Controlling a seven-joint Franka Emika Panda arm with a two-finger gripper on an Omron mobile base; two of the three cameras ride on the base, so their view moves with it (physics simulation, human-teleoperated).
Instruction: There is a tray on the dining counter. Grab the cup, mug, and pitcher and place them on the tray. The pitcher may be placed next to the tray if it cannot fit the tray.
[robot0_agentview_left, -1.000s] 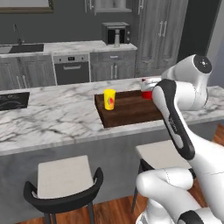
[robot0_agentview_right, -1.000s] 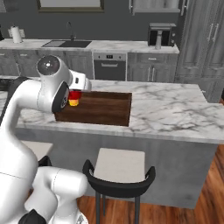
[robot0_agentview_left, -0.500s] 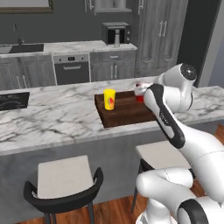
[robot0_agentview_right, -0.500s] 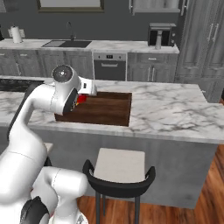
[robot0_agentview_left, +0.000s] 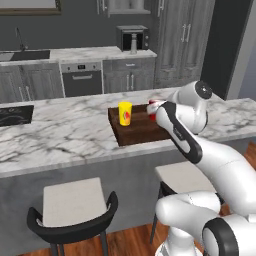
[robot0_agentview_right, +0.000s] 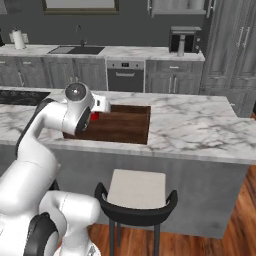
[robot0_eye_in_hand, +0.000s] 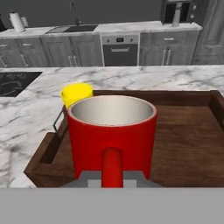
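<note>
Left base view: the tray (robot0_agentview_left: 142, 131) sat on the dining counter (robot0_agentview_left: 65, 135), the cup (robot0_agentview_left: 125, 113) upright at its left end; the mug (robot0_agentview_left: 153, 106) showed as a red sliver at my wrist, over the tray's middle. Right base view: the mug (robot0_agentview_right: 94, 116) sat over the tray (robot0_agentview_right: 125, 125) near its left end, my arm covering the cup. Hand view: my gripper (robot0_eye_in_hand: 112, 177) was nearly closed, pinching the mug (robot0_eye_in_hand: 112, 131) by its handle; the cup (robot0_eye_in_hand: 76, 93) stood just behind it to the left, inside the tray (robot0_eye_in_hand: 188, 140).
</note>
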